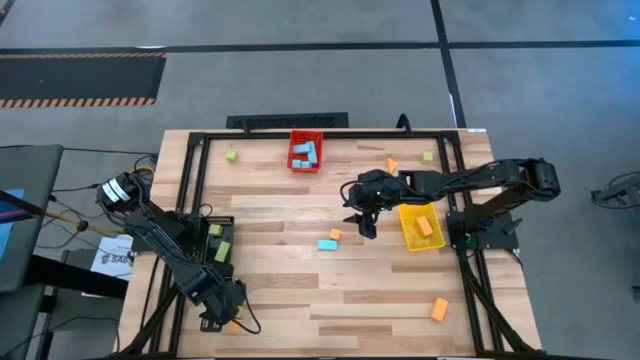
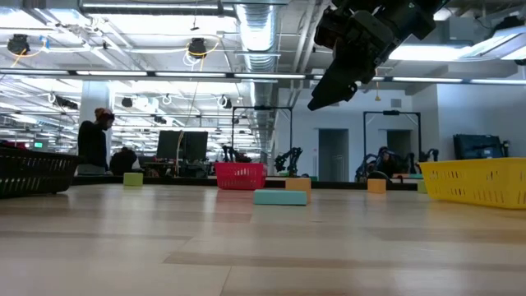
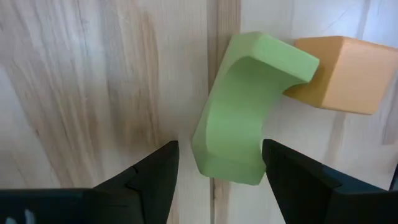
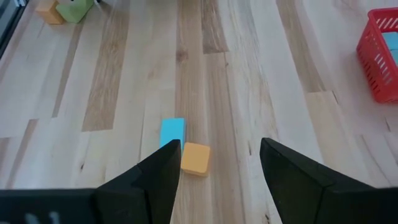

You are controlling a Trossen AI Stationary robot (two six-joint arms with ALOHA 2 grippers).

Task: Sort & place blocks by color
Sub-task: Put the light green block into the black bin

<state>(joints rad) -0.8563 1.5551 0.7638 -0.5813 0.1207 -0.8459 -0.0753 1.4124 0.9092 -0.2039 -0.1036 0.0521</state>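
My left gripper [image 1: 224,312] is open near the table's near-left corner, pointing down. In the left wrist view its fingers stand on either side of a yellow-green arch-shaped block [image 3: 244,107] that lies on the wood and touches an orange block [image 3: 343,73]. My right gripper [image 1: 361,218] is open and raised above the table's middle [image 2: 322,97]. Below and ahead of it lie a light-blue bar [image 4: 172,132] and an orange cube [image 4: 196,158]. More blocks are scattered: green [image 1: 231,156], green [image 1: 427,157], orange [image 1: 392,164], orange [image 1: 439,309].
A red bin [image 1: 305,152] holding light-blue blocks stands at the far edge. A yellow bin [image 1: 420,227] with an orange block sits right of my right gripper. A black bin [image 1: 218,240] with green blocks stands at the left. A black frame [image 1: 190,180] rims the table.
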